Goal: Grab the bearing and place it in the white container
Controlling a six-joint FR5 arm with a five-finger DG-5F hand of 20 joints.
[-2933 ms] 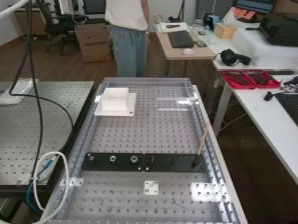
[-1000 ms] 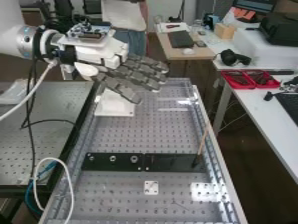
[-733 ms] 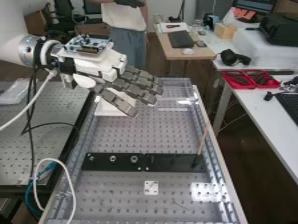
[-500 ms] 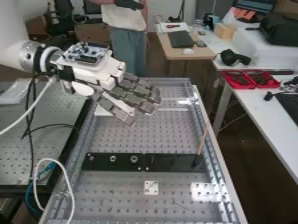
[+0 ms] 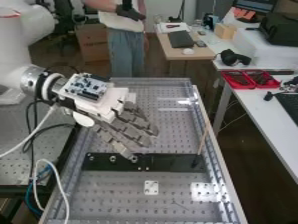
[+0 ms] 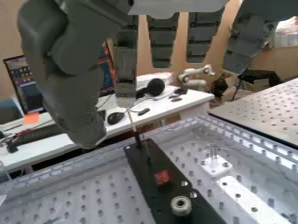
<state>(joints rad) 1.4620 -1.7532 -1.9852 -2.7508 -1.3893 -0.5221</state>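
Observation:
The hand (image 5: 126, 125) hangs over the left half of the perforated bench in the high view, its fingers fairly straight and its lower fingertips above the black plate (image 5: 174, 162). Metal ring-shaped parts sit on that plate; one bearing (image 5: 134, 159) is close beside the fingertips in the picture. Behind the hand, the white container (image 5: 132, 95) is mostly hidden. In the wrist view the hand (image 6: 73, 95) has its thumb and fingers extended and apart, holding nothing. A round bearing (image 6: 181, 204) stands on the black plate (image 6: 148, 162), apart from the fingers.
A thin stick (image 5: 203, 141) stands tilted at the plate's right end. Below the plate lies a small white bracket (image 5: 151, 188). Raised rails (image 5: 216, 150) edge the bench, and cables (image 5: 48, 165) hang at the left. Side tables stand on both sides.
The hand came in from the upper left, then moved down along the bench, from beside the white container to above the black plate. Its fingers stayed extended.

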